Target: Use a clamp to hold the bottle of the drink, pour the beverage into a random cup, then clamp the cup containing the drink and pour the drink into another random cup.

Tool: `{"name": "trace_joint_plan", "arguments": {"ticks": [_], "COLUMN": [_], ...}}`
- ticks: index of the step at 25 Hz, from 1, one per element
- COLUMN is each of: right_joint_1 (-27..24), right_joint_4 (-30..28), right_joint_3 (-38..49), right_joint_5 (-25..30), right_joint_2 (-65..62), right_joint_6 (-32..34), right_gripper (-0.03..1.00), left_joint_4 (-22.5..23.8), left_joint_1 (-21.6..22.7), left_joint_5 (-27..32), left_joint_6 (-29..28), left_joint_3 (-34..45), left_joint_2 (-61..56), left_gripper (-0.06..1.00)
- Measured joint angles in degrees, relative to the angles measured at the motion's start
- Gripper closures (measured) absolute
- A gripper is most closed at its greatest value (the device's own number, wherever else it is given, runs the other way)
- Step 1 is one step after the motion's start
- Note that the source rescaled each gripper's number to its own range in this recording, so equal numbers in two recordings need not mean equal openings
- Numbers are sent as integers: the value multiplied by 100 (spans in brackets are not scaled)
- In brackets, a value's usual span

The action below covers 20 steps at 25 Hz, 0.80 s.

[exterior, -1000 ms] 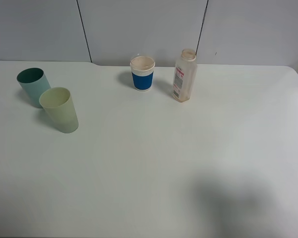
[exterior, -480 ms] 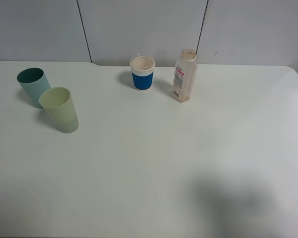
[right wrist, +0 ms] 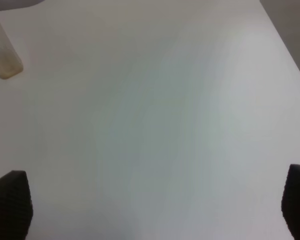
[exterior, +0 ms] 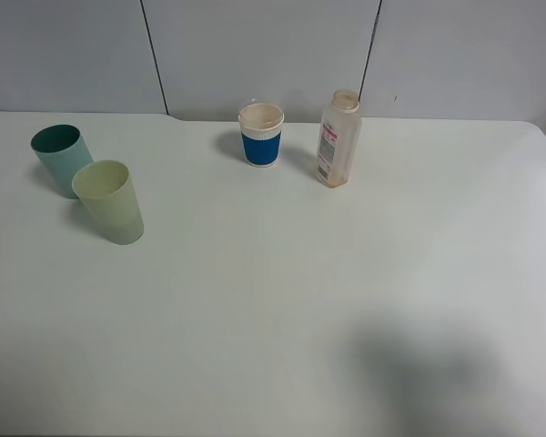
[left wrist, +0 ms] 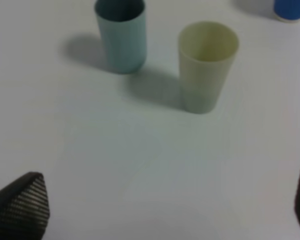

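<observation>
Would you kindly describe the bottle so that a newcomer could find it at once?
Look along the far edge of the white table, near the grey wall. The bottle stands upright just right of the blue cup. It is the tallest item: a clear container with a labelled side, unlike the three open cups.

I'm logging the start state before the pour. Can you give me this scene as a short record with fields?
bottle: drink bottle, upright, cap off, right of the blue paper cup
cups: teal cup and pale green cup upright at table's left
surface: white table
left gripper: open, holding nothing, facing the two plastic cups
right gripper: open, holding nothing, bottle base at view's edge
progress: nothing grasped yet
</observation>
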Motion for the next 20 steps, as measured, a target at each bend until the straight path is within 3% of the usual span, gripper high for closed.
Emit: {"name": "trace_joint_plan", "arguments": {"ticks": [20], "right_joint_1": [0], "right_joint_4": [0], "right_joint_3": [0], "right_joint_5": [0], "right_joint_2": [0], "right_joint_6": [0], "right_gripper": [-3], "left_joint_4": [-2], "left_joint_1": [172], "left_joint_5": [0], "left_joint_6": [6], "left_joint_3": [0], "left_joint_2": [0], "left_gripper": [-6]}}
